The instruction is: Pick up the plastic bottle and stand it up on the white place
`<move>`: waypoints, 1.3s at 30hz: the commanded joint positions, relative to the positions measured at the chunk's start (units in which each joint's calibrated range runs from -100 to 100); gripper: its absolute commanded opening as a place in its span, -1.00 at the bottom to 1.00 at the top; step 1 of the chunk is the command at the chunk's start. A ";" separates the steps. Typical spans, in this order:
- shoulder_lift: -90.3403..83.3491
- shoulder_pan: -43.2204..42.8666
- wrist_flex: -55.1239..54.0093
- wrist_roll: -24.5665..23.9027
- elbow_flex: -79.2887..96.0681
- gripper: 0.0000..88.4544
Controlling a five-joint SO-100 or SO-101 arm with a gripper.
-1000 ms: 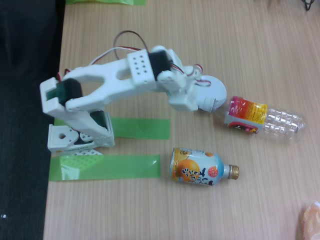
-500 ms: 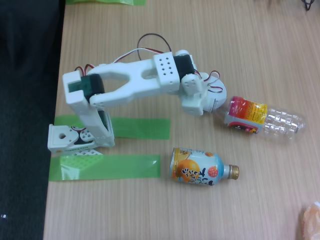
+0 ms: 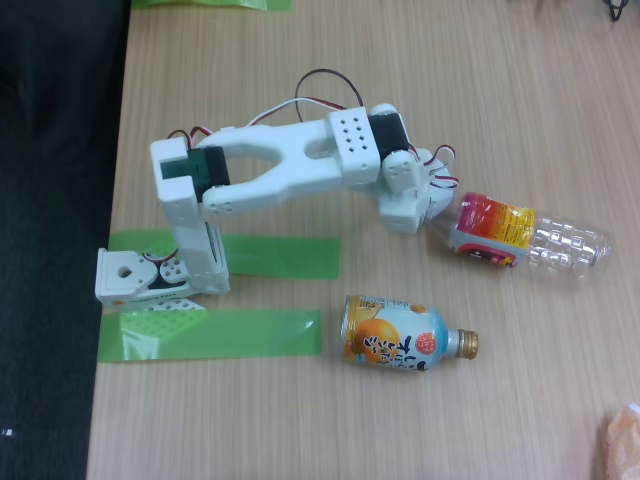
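Observation:
The plastic bottle (image 3: 530,236) lies on its side on the wooden table at the right of the fixed view. It is clear and ribbed, with a red-yellow label toward the arm, and its cap end is just beside the gripper. My gripper (image 3: 442,212) hangs from the white arm right at the bottle's neck end. Seen from above, its fingers are covered by the wrist, so their stance is unclear. The white place is partly hidden beneath the wrist and gripper.
A light-blue and orange bottle-can (image 3: 400,335) with a gold cap lies in front of the arm. Two green tape strips (image 3: 215,333) sit by the arm base (image 3: 140,280). The table's left edge drops to dark floor. An orange object (image 3: 625,435) peeks in at the bottom right.
The arm has stretched to the right toward the bottle. Its wrist now covers part of the white disc that showed beside the gripper a second ago. The bottle has not moved.

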 commanded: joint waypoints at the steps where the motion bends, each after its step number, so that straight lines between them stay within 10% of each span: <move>1: 0.54 -0.44 -3.22 0.27 -2.43 -0.31; 39: 9.36 -3.18 -9.23 -0.20 -2.61 -0.31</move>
